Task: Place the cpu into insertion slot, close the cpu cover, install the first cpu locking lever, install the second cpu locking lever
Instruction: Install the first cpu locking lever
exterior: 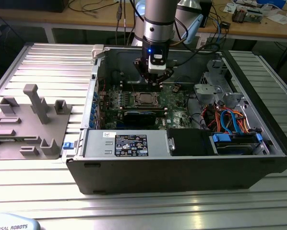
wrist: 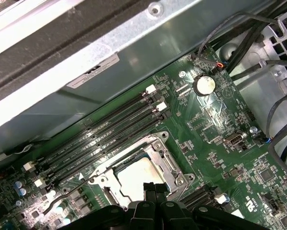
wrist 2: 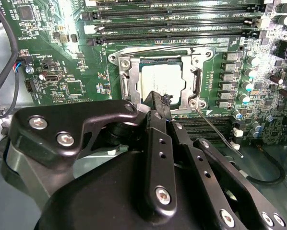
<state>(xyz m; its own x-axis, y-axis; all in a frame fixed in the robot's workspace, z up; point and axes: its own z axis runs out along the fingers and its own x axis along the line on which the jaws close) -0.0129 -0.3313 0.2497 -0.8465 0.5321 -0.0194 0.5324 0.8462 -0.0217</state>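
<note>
At 1 o'clock off cpu (exterior: 144, 99), exterior view: gripper (exterior: 154, 82) pinched together, empty; cpu flat, top up, under cpu cover (wrist 2: 127, 79).

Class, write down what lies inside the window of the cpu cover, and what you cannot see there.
The silver-topped cpu fills the window of the cpu cover. The insertion slot beneath is hidden by it; the gripper covers one edge.
</note>
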